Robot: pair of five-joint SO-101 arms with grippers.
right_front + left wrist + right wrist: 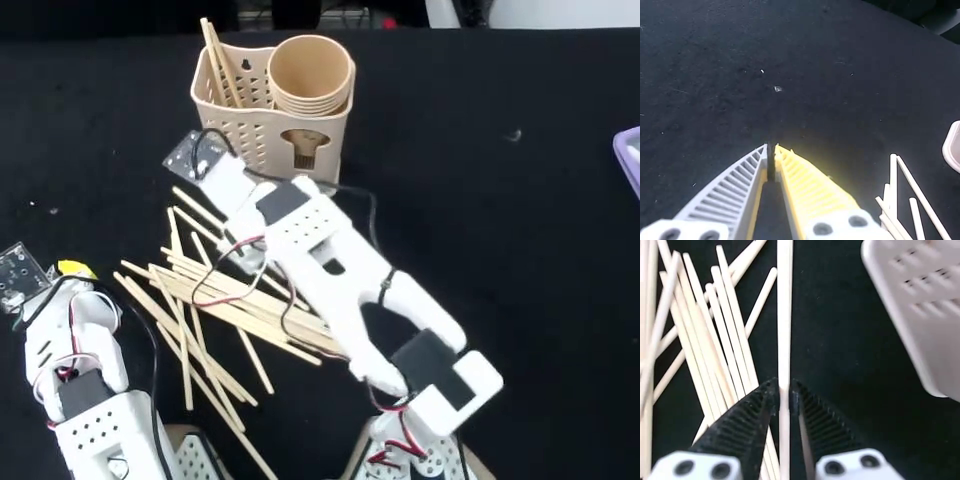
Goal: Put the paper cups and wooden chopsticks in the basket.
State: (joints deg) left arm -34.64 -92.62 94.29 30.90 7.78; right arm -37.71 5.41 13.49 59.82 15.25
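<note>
Your right claw (783, 388) pinched one chopstick (784, 315) near the basket (920, 305); your left claw (771, 148) was closed on nothing. Cups (311, 68) and two sticks stood in the basket; the other sticks (215, 305) lay on the table (500, 200).

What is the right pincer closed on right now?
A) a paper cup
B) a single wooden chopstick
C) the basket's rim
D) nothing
B: in the right wrist view the right pincer clamps one wooden chopstick, apart from the basket.

White arms (340, 280), black servos (283, 200), red wires (215, 297)
</note>
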